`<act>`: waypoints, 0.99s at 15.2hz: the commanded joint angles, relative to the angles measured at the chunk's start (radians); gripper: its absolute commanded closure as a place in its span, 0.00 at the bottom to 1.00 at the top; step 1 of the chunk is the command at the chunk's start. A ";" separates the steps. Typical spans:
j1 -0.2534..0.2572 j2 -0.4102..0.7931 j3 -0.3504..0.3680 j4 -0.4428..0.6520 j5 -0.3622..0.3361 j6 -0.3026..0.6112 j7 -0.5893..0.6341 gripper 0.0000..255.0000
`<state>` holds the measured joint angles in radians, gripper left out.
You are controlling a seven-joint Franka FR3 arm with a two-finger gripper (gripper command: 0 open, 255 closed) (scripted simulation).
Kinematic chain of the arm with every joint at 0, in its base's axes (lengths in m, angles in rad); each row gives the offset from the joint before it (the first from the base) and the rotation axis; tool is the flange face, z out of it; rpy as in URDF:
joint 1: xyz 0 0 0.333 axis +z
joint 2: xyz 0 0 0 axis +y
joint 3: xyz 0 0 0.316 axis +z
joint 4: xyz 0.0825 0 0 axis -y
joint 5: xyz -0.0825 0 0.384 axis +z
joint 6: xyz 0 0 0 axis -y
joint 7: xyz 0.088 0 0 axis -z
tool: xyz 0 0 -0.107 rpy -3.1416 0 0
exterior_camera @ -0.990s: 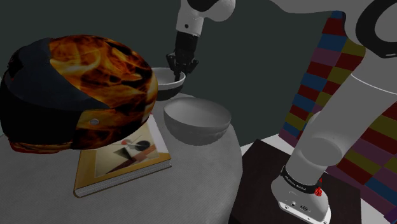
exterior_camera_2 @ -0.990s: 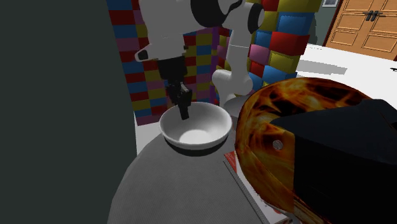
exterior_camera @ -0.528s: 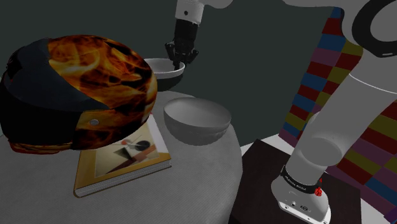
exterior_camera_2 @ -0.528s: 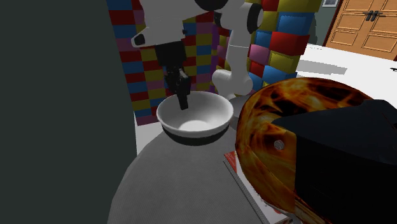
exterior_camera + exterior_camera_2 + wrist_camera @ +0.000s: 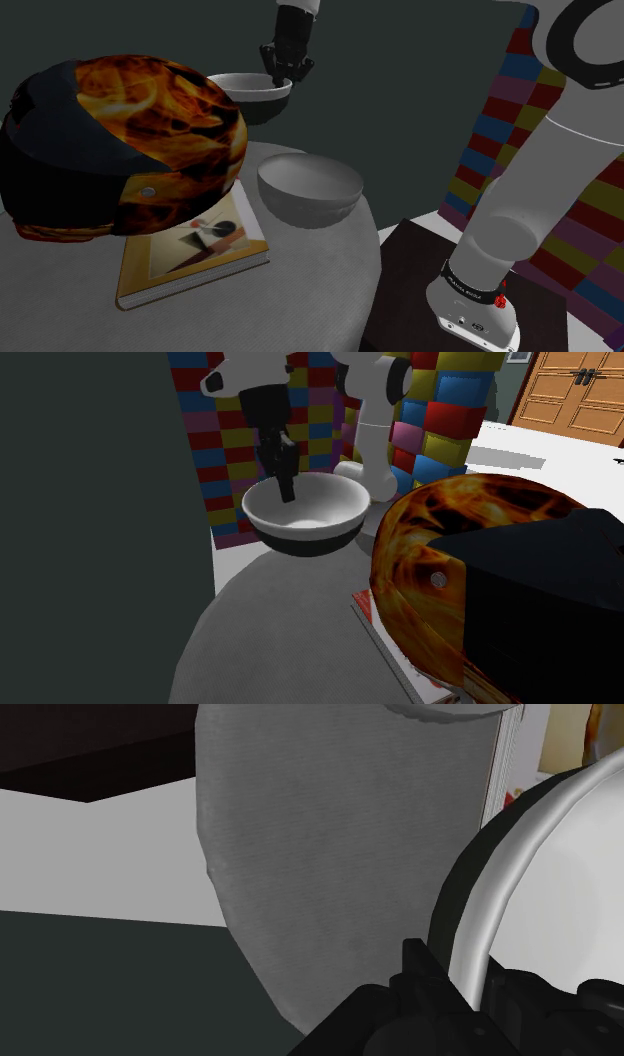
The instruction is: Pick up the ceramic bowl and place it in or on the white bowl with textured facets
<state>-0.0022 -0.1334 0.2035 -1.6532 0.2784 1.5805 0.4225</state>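
My all-black gripper (image 5: 282,77) clamps the three-o'clock rim (shoulder view) of a white-lined dark round bowl (image 5: 240,85): likely stiff, slick, chip-prone, apt to tilt.

Orange flame-print helmet (image 5: 130,140), black panels. White ceramic bowl (image 5: 320,512), dark underside. The second bowl (image 5: 310,195) looks plain grey; lighting's dim.

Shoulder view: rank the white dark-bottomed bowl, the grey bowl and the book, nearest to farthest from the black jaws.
1. White dark-bottomed bowl, held at its rim.
2. Grey bowl, on the table below.
3. Book, under the flame-painted helmet.
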 commanded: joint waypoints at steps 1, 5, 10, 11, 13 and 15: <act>0.000 0.011 0.000 0.039 -0.002 -0.027 0.007 1.00; 0.000 0.034 0.000 0.120 -0.006 -0.083 0.023 1.00; 0.003 0.018 0.002 0.153 -0.001 -0.129 0.042 1.00; 0.005 -0.020 0.004 0.114 0.006 -0.126 0.046 1.00; 0.012 -0.094 0.008 0.043 0.022 -0.124 0.056 1.00; 0.019 -0.164 0.013 -0.020 0.037 -0.127 0.069 1.00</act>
<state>0.0145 -0.2621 0.2158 -1.6369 0.3075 1.4514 0.4892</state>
